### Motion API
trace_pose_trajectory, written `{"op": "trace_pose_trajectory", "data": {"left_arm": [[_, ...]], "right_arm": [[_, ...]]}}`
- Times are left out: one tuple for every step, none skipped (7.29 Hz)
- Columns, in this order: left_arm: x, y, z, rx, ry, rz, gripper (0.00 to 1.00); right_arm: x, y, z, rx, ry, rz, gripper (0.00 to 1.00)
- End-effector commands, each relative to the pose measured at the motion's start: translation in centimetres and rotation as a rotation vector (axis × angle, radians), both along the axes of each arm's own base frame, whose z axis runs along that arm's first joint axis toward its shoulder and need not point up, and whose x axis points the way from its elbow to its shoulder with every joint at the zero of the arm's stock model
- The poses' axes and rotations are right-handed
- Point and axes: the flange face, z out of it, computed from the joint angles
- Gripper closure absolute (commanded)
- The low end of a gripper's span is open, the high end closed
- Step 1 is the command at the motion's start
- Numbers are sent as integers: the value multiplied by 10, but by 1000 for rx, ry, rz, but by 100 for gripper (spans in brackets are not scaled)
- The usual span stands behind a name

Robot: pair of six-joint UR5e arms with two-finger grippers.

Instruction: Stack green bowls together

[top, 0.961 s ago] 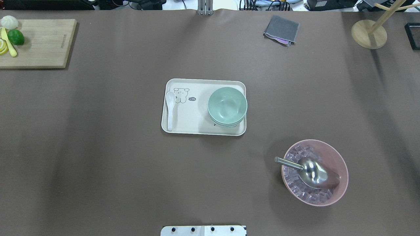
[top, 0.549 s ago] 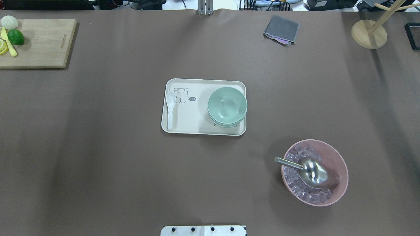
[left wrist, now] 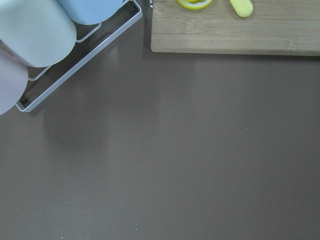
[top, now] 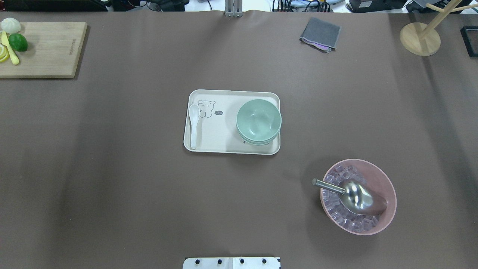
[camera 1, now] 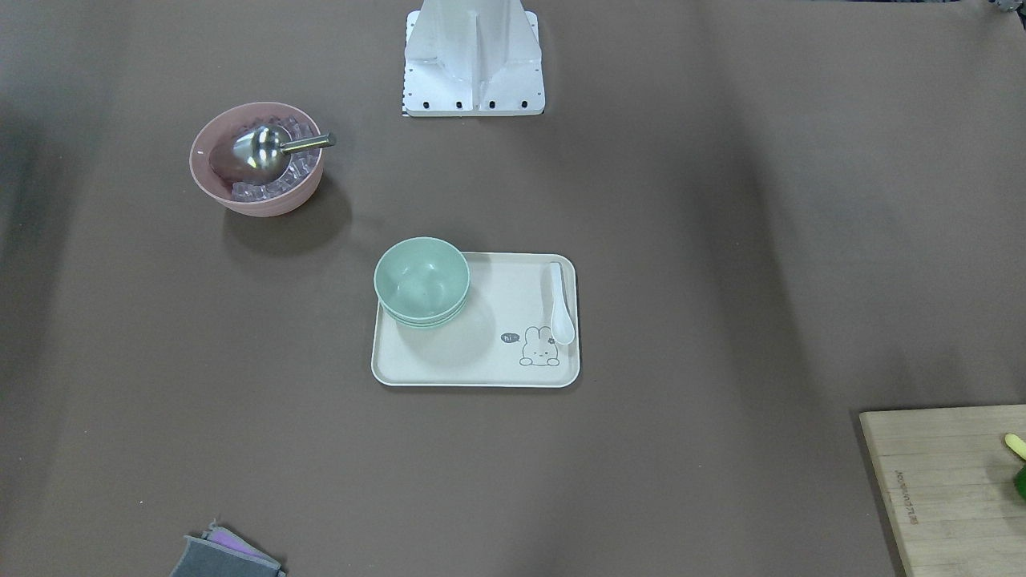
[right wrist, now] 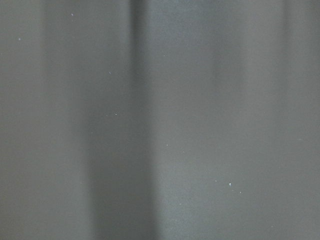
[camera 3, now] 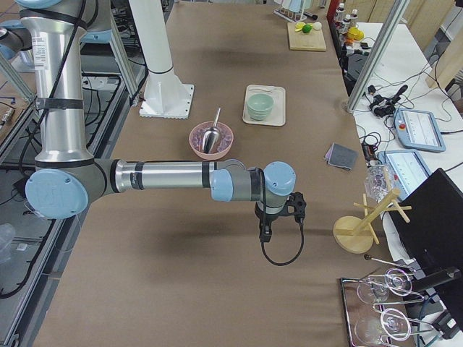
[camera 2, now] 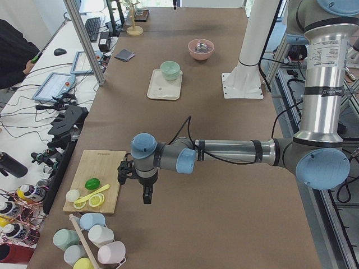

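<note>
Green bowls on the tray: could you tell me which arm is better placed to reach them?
Probably right, marginally. The green bowls sit nested at the tray's right end; the left gripper and right gripper both hang far off at opposite table ends.

Stacked green bowls (top: 258, 118) hide their lower shells
Only rims peek out beneath the uppermost one — the left gripper (camera 2: 147, 196) and right gripper (camera 3: 265, 235) are empty, but too small to read as open or closed.

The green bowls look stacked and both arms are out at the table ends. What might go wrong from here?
1. The green bowls sit right at the tray's edge, with the lower rims showing off-centre. A nudge might tip the stack.
2. The left gripper hangs close to the cutting board, so a careless move may clip it.
</note>
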Motion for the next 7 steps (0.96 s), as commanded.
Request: {"op": "trace_pose_trajectory", "data": {"left_arm": [[0, 0, 1, -1, 0, 1, 2], [0, 0, 1, -2, 0, -1, 2], [0, 0, 1, -2, 0, -1, 2], [0, 0, 1, -2, 0, -1, 2], [0, 0, 1, -2, 0, -1, 2], [0, 1, 5, -9, -1, 1, 2], [0, -2, 4, -5, -2, 3, 2]], "right_arm": [[2, -2, -7, 3, 4, 18, 0], [2, -4, -8, 9, 18, 17, 0], [2, -4, -8, 9, 19, 16, 0], [2, -4, -8, 9, 19, 16, 0], [2, -4, -8, 9, 19, 16, 0], [2, -4, -8, 9, 21, 17, 0], [2, -4, -8, 10, 21, 17, 0]]}}
